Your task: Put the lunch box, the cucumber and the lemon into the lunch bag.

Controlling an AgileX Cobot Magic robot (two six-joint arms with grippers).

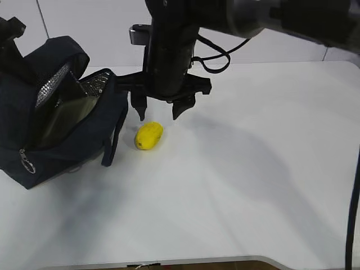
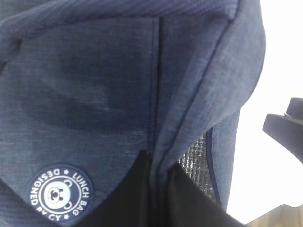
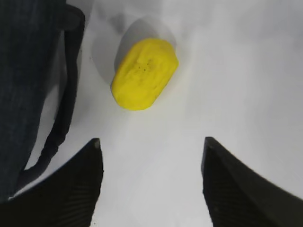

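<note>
In the exterior view, the right gripper (image 1: 161, 110) hangs with its jaws spread just above the lemon (image 1: 148, 135), which lies on the white table (image 1: 253, 169) beside the bag (image 1: 53, 112); the bag lies on its side at the left, mouth open, showing foil lining. The left wrist view is filled by the bag's navy fabric (image 2: 109, 94) with a round badge (image 2: 60, 193), and the left gripper is shut. In the right wrist view, the lemon (image 3: 144, 73) lies apart from the two wide-spread fingers (image 3: 71, 189), next to a bag handle (image 3: 66, 104).

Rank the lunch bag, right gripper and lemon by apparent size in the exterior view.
1. lunch bag, largest.
2. right gripper, though it sits nearer the camera, so its true size is unsure.
3. lemon, clearly smallest.
</note>
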